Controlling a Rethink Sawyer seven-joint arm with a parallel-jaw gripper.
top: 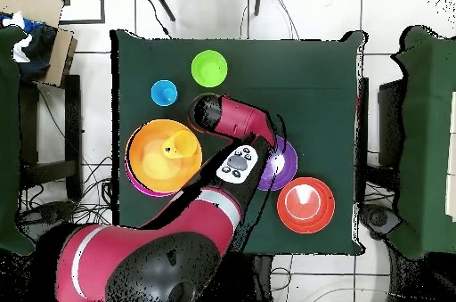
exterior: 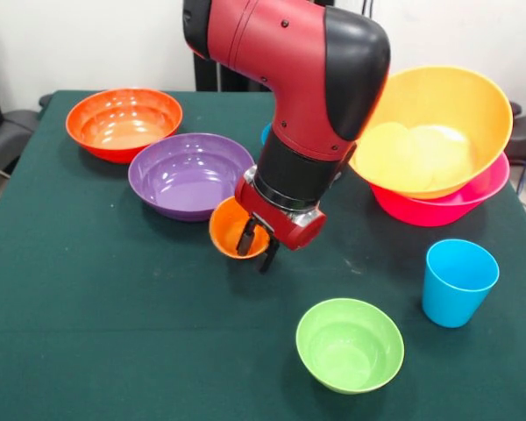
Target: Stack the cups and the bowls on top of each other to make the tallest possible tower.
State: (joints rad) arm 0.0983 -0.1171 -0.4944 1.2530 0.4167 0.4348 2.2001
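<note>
dark green tabletop [exterior: 114,298], white wall behind. large yellow-orange bowl [exterior: 434,127] nested tilted in hot pink bowl [exterior: 447,206] at right edge: glossy, widest parts of the tower. small orange cup [exterior: 232,226] tipped on its side, mouth facing the camera, touching the purple bowl [exterior: 188,174]. claw [exterior: 256,248] pinching that cup's rim, one finger inside. red-orange bowl [exterior: 123,123] far left. lime green bowl [exterior: 349,344] near front, sky blue cup [exterior: 458,282] upright beside it.
</note>
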